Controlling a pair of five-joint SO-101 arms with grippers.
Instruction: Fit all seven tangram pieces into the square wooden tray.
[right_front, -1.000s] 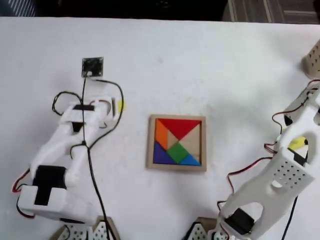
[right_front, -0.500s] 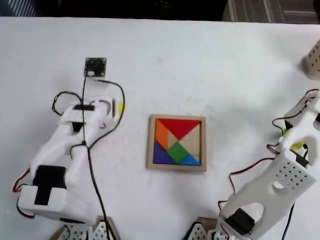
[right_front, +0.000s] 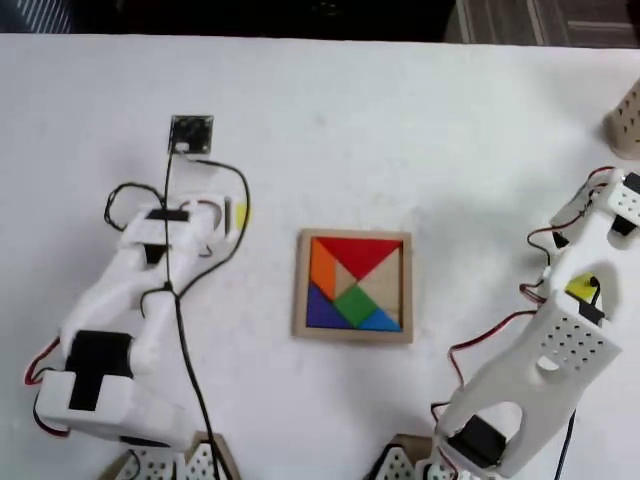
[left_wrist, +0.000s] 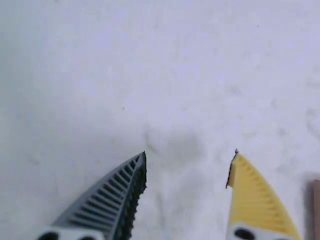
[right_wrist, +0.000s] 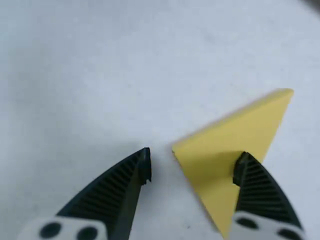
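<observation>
Jaws apart on both arms, right pair astride a flat, matte yellow triangle (right_wrist: 227, 132).

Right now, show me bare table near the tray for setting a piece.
Bare: the table beyond the tray to the far edge, and the gap between tray and right arm. Crowded: the left arm with cables beside the tray, and the yellow triangle at the right gripper.

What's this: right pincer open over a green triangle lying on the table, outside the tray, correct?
Not green. The triangle is yellow, as the right wrist view shows. The rest holds: the right pincer is open over it, on the table, outside the tray.
</observation>
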